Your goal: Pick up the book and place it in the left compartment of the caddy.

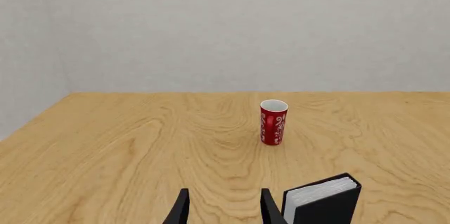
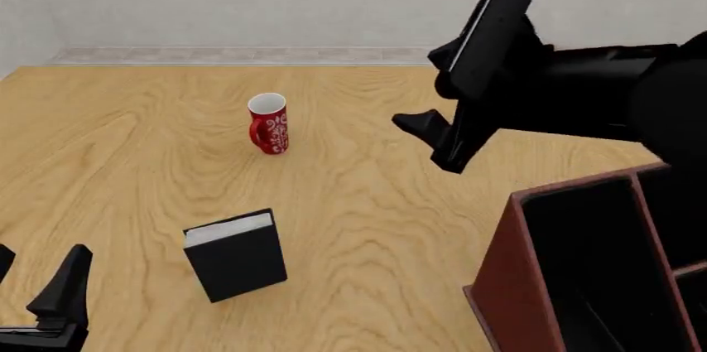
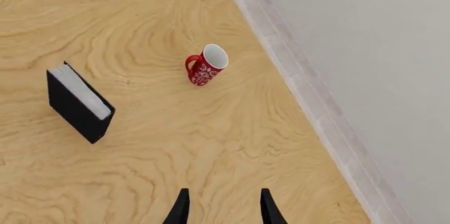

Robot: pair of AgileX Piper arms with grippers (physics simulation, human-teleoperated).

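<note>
The black book [image 2: 235, 257] stands upright on the wooden table, white page edge on top; it also shows in the wrist views, book [image 1: 323, 203] and book [image 3: 77, 103]. My left gripper [image 2: 33, 284] is low at the near left, open and empty, with the book to its right; its fingers [image 1: 180, 209] are apart. My right gripper [image 2: 433, 143] hangs high over the table's middle, open and empty, gripper [image 3: 223, 208]. The reddish-brown caddy [image 2: 502, 286] sits at the near right; its left compartment [image 2: 597, 269] is black inside and holds nothing I can see.
A red mug [image 2: 268, 123] with white patterns stands upright behind the book, also seen as mug [image 1: 273, 122] and mug [image 3: 205, 66]. A grey wall runs along the table's far edge. The right arm's black body looms above the caddy.
</note>
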